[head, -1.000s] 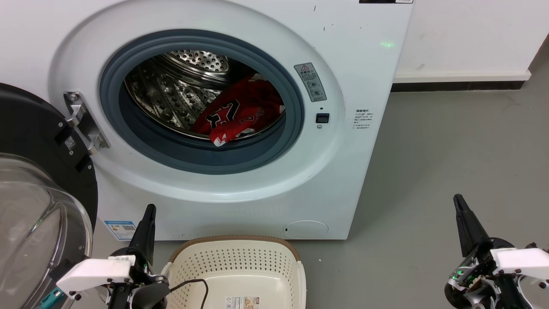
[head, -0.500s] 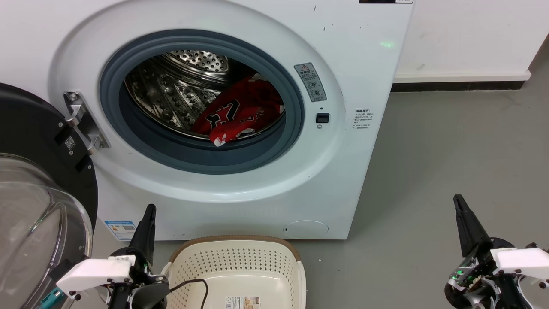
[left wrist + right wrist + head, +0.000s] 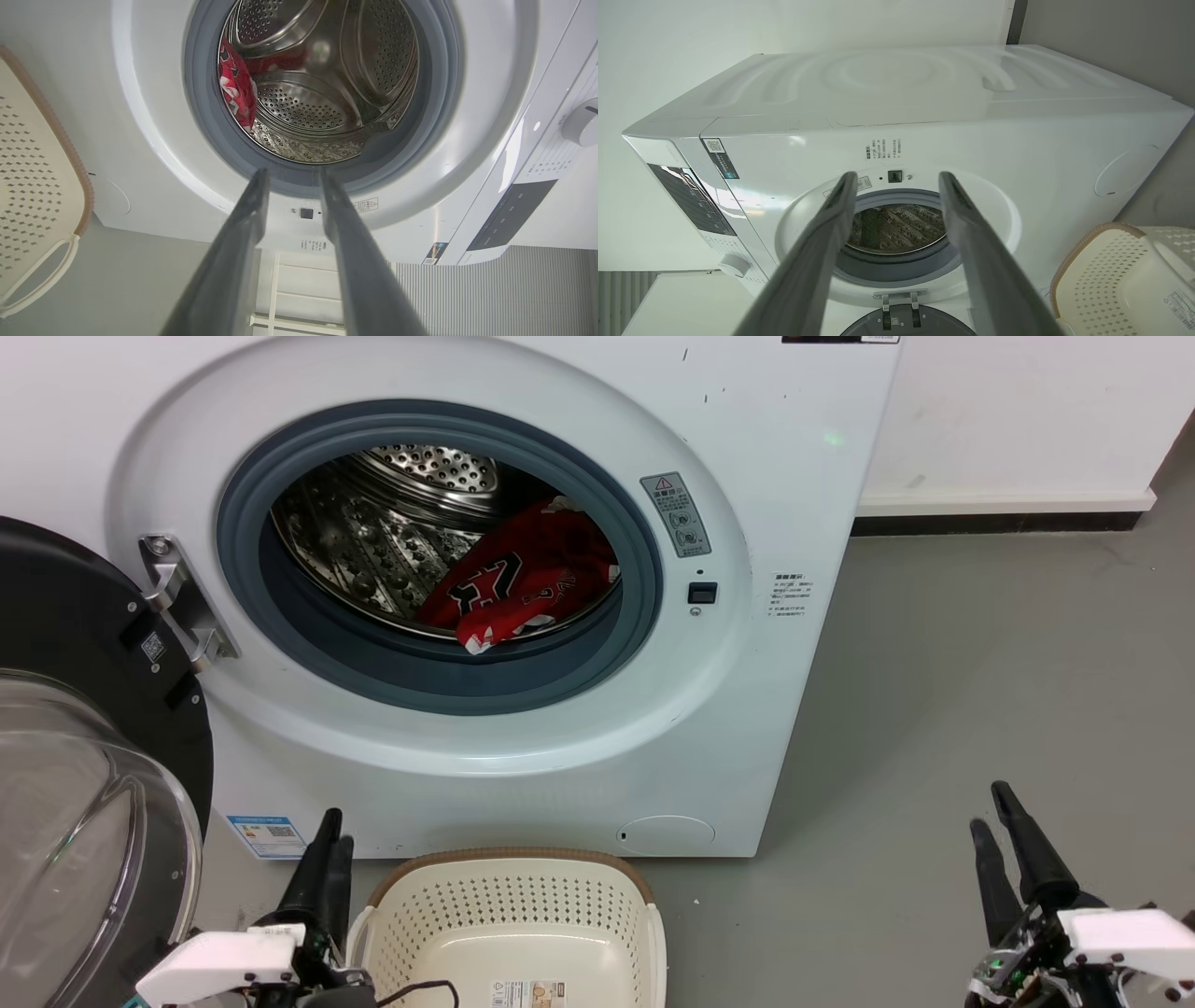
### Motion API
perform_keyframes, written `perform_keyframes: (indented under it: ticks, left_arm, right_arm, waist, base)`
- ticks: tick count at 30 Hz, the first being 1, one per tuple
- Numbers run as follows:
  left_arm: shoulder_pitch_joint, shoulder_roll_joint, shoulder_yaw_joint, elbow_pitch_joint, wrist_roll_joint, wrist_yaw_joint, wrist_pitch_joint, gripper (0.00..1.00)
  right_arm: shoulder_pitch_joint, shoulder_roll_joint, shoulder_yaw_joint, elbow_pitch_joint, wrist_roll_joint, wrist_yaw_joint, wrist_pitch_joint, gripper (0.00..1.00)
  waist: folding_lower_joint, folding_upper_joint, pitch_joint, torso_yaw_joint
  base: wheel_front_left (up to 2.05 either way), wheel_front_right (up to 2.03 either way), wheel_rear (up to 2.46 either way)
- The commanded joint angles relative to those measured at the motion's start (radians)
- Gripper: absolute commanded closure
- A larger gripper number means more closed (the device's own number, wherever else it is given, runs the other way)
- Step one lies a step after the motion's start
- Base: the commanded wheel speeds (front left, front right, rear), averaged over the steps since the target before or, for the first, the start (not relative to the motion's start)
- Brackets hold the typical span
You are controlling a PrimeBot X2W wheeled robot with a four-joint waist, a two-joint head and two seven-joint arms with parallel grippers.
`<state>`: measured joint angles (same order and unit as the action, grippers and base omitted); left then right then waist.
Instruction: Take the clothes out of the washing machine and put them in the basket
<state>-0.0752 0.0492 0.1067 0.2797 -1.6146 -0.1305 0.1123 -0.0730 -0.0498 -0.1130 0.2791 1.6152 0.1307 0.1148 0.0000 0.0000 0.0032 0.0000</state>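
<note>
Head view: clothes [image 3: 527,579] inside washing machine [image 3: 775,504], well apart from fingers [image 3: 316,873].

Off-task stuff on my head view: plain grey floor [image 3: 980,663] across the right side and a white wall [image 3: 1018,411] behind it. A white ledge [image 3: 1008,502] runs along the wall's foot, with a black baseboard strip [image 3: 990,523] just under it where wall meets floor. The left wrist view gives me a grey ribbed panel [image 3: 490,294] along the bottom right and, beside it, a white slatted frame [image 3: 299,280], partly hidden. I can see a few faint scuffs on the floor and a small smudge [image 3: 915,481] on the wall.
</note>
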Motion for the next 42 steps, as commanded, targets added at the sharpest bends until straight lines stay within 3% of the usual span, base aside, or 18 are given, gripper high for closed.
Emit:
perform_keyframes:
  ticks: [1,11,31,42]
  left_arm:
    - [-0.008,0.001,-0.002,-0.019,0.009,0.000,-0.011,0.00]
    - [-0.001,0.001,0.014,-0.067,0.142,0.012,-0.061,0.00]
    - [0.030,0.001,-0.058,-0.194,0.562,0.130,-0.145,0.00]
    - [0.044,0.001,-0.092,-0.228,0.759,0.172,-0.184,0.00]
  right_arm:
    - [-0.006,-0.001,0.001,-0.013,-0.005,0.000,-0.013,0.00]
    - [0.013,-0.001,-0.008,-0.062,-0.156,0.000,-0.063,0.00]
    - [0.060,-0.001,0.034,-0.205,-0.671,0.000,-0.147,0.00]
    - [0.087,-0.002,0.061,-0.248,-0.905,0.000,-0.187,0.00]
  waist:
    - [0.0000,0.0000,0.000,0.000]
    - [0.0000,0.0000,0.003,0.001]
    - [0.0000,0.0000,0.008,0.002]
    - [0.0000,0.0000,0.012,0.003]
  base:
    - [0.00,0.00,0.00]
    - [0.00,0.00,0.00]
    - [0.00,0.00,0.00]
    - [0.00,0.00,0.00]
